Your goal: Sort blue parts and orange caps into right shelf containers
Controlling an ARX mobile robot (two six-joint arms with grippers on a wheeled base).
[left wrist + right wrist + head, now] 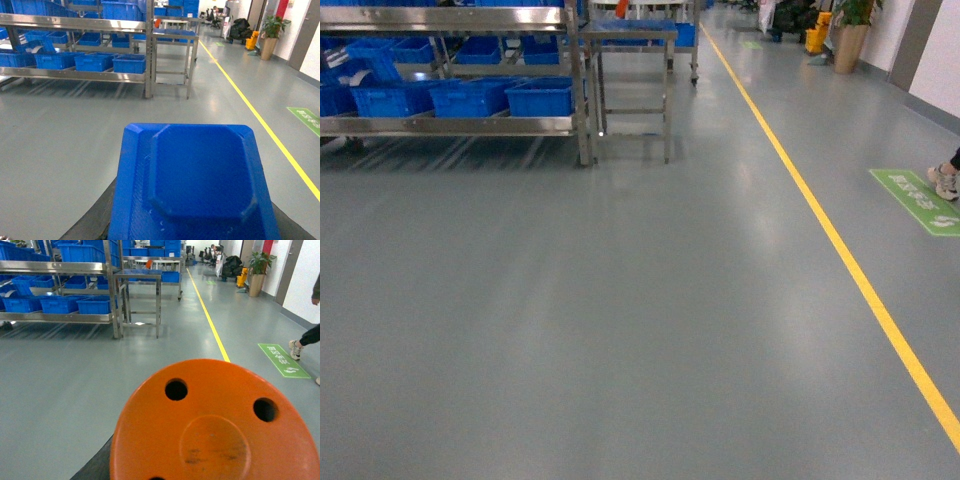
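Grey floor (620, 330) stretches ahead to the shelf (450, 125) of blue crates (540, 97). We see a blue part (195, 185) filling our left wrist view and an orange cap (215, 430) our right; each pincer clamps its own.

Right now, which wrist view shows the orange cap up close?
The right wrist view: an orange cap with dark holes; the left shows a blue part.

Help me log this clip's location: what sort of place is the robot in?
Probably a factory or warehouse floor. A stainless steel shelf holds rows of blue crates, a yellow lane line runs along the grey floor, and a green floor marking sits beside it.
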